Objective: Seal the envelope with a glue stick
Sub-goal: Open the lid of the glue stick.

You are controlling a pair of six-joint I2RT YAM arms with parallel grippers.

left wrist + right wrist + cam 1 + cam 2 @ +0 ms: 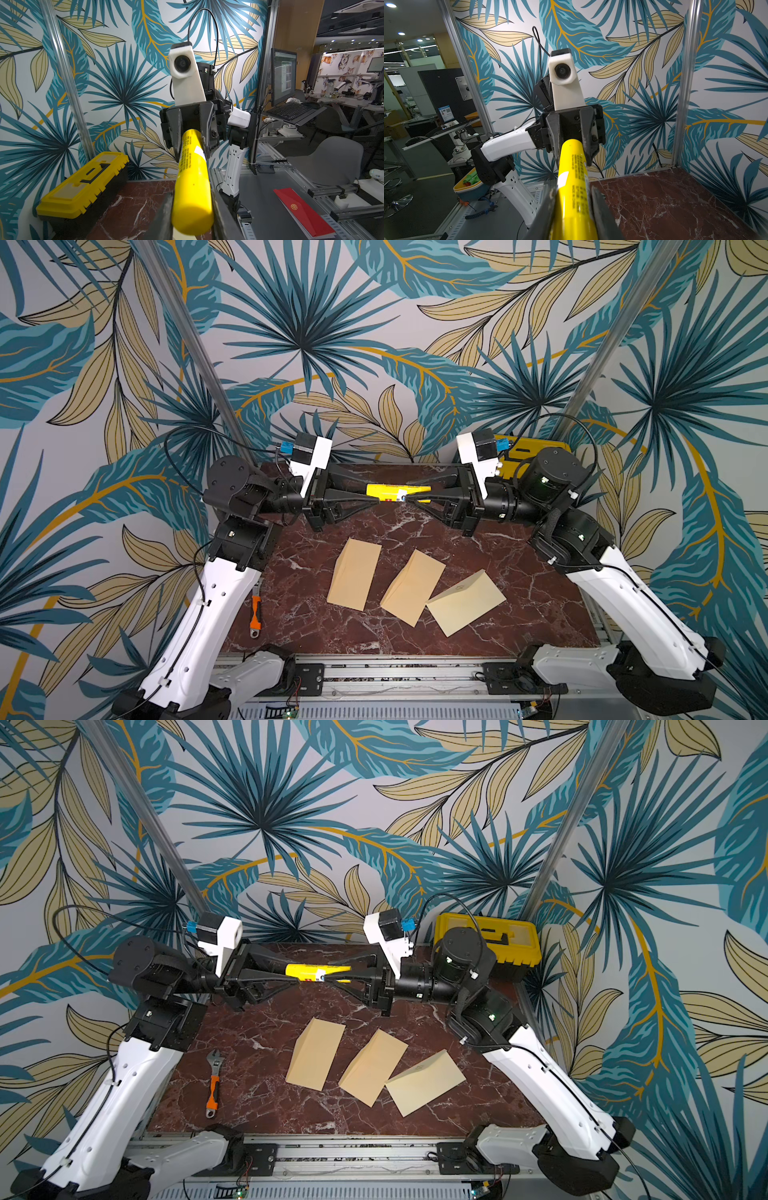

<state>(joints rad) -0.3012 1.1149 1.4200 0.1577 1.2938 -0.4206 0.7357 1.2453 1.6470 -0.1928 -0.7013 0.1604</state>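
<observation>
Both arms meet at 12 o'clock over the surface (pixel 299 630), and the glue stick (pixel 390 490) hangs level in the air between them, well clear of the marble. The left hand (pixel 374 492) is clenched on one end of the tube, fingers pressed flat to both sides in the wrist view. The right hand (pixel 409 492) is clamped tight on the other end. Some of the yellow tube, with a white label patch, shows between them.

Here's the danger: which end is the cap can't be made out. If both hands have hold of the body, a pull or twist parts nothing. A slack pinch lets the smooth tube slide, and it would likely drop and roll. The fingertips stand almost nose to nose, so a small misjudged move could knock them together.

Toward 6 o'clock of the stick lie three envelopes (pixel 354 574), the middle and right ones touching. Their flaps can't be read from here. A wrench (pixel 255 611) sits at 8 o'clock, a toolbox (pixel 490 942) at 1 o'clock. Nothing blocks the way down.
</observation>
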